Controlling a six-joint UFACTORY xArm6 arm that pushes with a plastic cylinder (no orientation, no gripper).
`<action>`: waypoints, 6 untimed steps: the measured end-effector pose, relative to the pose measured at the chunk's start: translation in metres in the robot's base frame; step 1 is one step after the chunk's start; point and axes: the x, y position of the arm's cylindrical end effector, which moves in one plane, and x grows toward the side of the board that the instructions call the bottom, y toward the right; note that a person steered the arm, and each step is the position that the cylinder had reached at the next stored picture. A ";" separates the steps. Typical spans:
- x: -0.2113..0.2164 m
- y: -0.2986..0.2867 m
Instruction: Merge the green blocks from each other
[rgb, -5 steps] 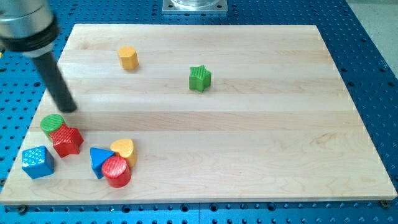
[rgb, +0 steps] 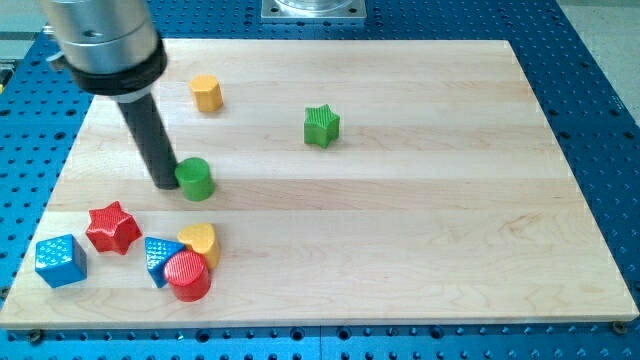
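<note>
A green cylinder (rgb: 195, 179) stands on the wooden board (rgb: 400, 240) left of centre. My tip (rgb: 166, 184) touches its left side. A green star (rgb: 321, 125) sits farther toward the view's upper right, well apart from the cylinder. The dark rod rises from the tip to the view's upper left.
A yellow hexagon block (rgb: 207, 92) sits near the top left. A red star (rgb: 111, 227), a blue cube (rgb: 60, 260), a blue triangle (rgb: 156, 257), a yellow heart (rgb: 200, 240) and a red cylinder (rgb: 188, 276) cluster at the bottom left.
The tip has moved right and down, and the green cylinder has slid up and right, away from the red star. The red star has shifted slightly.
</note>
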 end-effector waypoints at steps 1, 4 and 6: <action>0.000 0.019; 0.015 0.100; 0.003 0.102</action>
